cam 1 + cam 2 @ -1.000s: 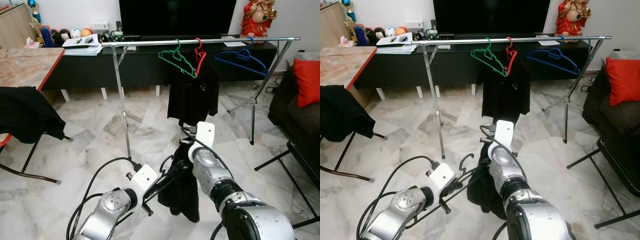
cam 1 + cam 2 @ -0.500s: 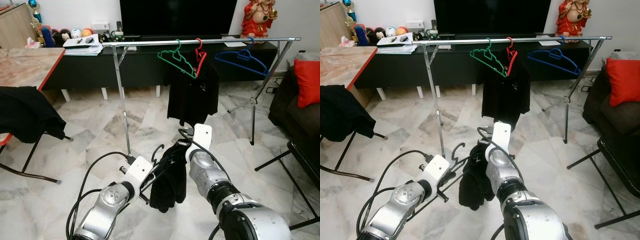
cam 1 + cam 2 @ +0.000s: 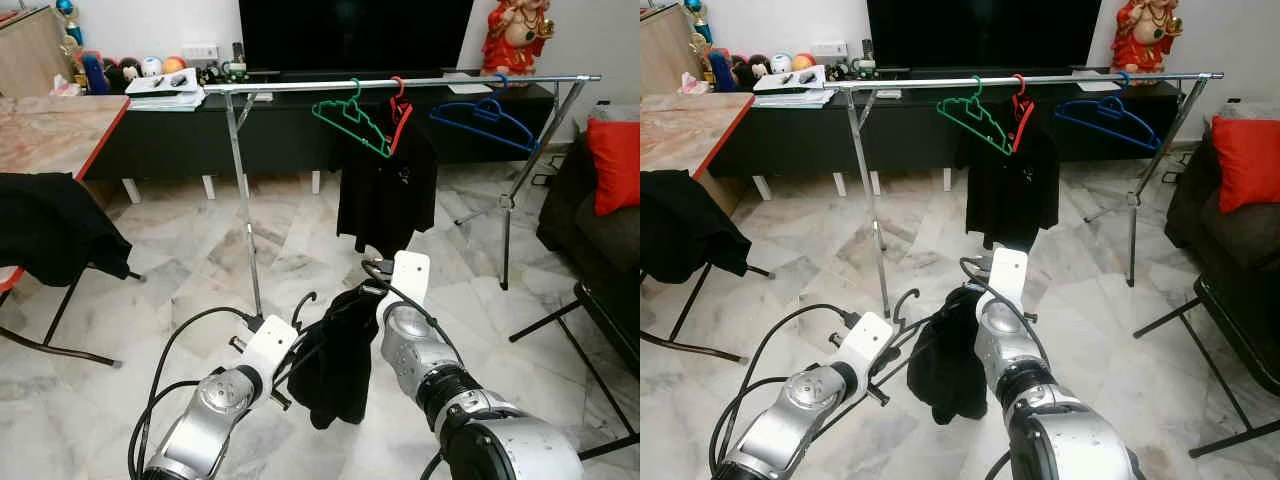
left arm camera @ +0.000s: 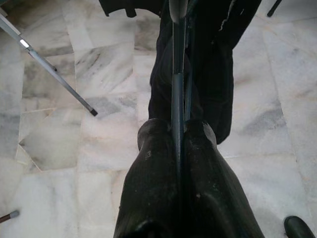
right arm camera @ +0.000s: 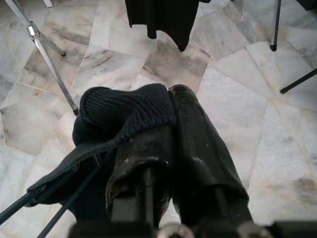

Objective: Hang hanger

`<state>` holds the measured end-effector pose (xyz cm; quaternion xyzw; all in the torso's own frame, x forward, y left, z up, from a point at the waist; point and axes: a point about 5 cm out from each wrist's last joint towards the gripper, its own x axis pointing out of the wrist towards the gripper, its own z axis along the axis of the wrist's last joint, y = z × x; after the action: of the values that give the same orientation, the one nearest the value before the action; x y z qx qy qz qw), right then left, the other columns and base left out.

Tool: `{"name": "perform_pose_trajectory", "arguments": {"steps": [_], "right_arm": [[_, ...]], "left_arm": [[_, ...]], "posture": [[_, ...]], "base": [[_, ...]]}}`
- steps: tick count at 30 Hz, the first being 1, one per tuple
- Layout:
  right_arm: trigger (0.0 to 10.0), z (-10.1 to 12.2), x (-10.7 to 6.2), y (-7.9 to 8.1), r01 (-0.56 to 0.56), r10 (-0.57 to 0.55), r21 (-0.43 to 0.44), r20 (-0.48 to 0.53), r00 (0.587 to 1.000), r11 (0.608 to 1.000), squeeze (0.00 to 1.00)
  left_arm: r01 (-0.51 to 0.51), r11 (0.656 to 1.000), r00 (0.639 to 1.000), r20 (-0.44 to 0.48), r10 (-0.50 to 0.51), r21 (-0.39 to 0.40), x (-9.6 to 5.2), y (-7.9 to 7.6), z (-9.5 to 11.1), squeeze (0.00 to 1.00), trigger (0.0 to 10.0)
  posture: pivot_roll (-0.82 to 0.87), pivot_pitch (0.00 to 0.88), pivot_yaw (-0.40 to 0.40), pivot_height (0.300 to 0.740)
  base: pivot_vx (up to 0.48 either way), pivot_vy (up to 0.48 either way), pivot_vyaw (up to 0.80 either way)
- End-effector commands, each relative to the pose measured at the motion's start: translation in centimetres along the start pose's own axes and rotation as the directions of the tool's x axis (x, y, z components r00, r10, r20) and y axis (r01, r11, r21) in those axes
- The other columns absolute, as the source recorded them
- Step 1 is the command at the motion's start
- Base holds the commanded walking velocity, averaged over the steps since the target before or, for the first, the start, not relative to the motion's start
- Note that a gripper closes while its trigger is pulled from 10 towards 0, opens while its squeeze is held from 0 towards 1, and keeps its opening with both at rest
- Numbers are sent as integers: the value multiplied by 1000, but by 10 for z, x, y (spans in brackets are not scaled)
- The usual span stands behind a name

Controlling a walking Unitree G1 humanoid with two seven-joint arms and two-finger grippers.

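Observation:
A black hanger [image 3: 300,302] carries a black garment [image 3: 335,370] low over the marble floor in front of me. My left gripper [image 3: 287,368] is shut on the hanger's thin bar [image 4: 177,94], hook pointing up. My right gripper [image 3: 366,292] is shut on the garment's knit edge [image 5: 124,110] at its upper right. Beyond stands a metal clothes rail [image 3: 420,82] with a green hanger [image 3: 350,118], a red hanger bearing a black shirt [image 3: 385,195], and a blue hanger [image 3: 485,115].
A chair draped with dark cloth [image 3: 50,235] stands at the left beside a table [image 3: 50,130]. A sofa with a red cushion [image 3: 615,165] and a black folding stand [image 3: 600,300] are at the right. A low TV console [image 3: 300,130] runs behind the rail.
The left gripper has lifted the hanger and garment a little and carried them to the left, while the right gripper has stayed nearly in place. The hanger's hook now stands higher and further left.

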<state>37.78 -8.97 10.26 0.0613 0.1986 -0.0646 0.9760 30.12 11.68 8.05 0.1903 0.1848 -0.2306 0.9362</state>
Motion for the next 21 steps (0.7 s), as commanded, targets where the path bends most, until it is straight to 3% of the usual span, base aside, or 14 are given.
{"name": "perform_pose_trajectory", "arguments": {"steps": [1, 13, 16, 19, 21], "right_arm": [[10000, 9, 0, 0, 4, -4, -5, 46, 999, 1000, 0], [10000, -16, -12, 37, -153, 157, 55, -58, 986, 987, 0], [10000, -20, -13, 41, -160, 164, 62, -66, 984, 985, 0], [10000, -21, -14, 41, -141, 146, 81, -65, 987, 987, 0], [10000, -20, -14, 40, -132, 137, 82, -62, 989, 988, 0]], "left_arm": [[-36, 999, 999, -23, 36, 4, 0, 7, -3, 0, 10000], [142, 989, 985, 102, -139, -26, -3, -19, 14, 0, 10000], [91, 995, 993, 84, -88, -36, -1, -14, 13, 0, 10000], [-46, 998, 999, -2, 46, -42, 1, 4, 4, 0, 10000], [-72, 997, 997, -19, 71, -42, 1, 9, 2, 0, 10000]], "posture": [[119, 51, -59, 740], [119, 51, -59, 740], [118, 50, -59, 740], [120, 48, -58, 740], [120, 47, -58, 740]], "base": [[0, 0, 0], [0, 0, 0], [0, 0, 0], [0, 0, 0], [0, 0, 0]]}}
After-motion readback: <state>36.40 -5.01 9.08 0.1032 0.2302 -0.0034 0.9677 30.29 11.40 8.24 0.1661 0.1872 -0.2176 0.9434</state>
